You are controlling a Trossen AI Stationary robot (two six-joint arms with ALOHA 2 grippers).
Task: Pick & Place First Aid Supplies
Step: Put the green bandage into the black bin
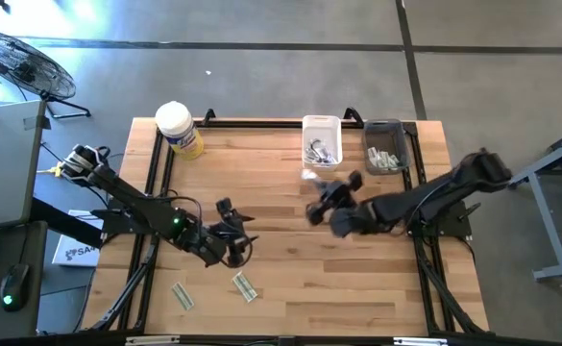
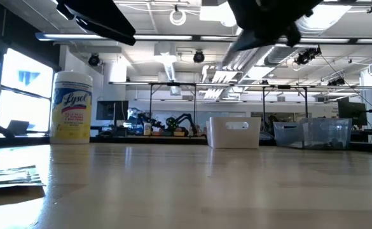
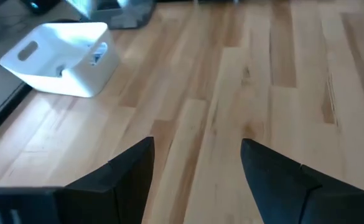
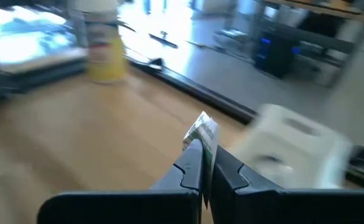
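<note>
Two pale-green-and-white strip packets lie flat on the wood near the table's near edge; the low view shows one strip packet at its left. My right gripper hovers over the table's middle, below the white bin, shut on another green-and-white strip packet. My left gripper is open above bare wood, left of centre, just beyond the two lying packets. Small silvery things lie in the white bin and more packets in the clear bin. My right gripper pinches the strip packet by its lower end between the two fingers. The rest of the packet stands up past the fingertips. It is lifted clear of the table.
A yellow tub with a white lid stands at the far left corner. The white bin and the clear bin sit along the far edge. A dark frame rail borders the tabletop.
</note>
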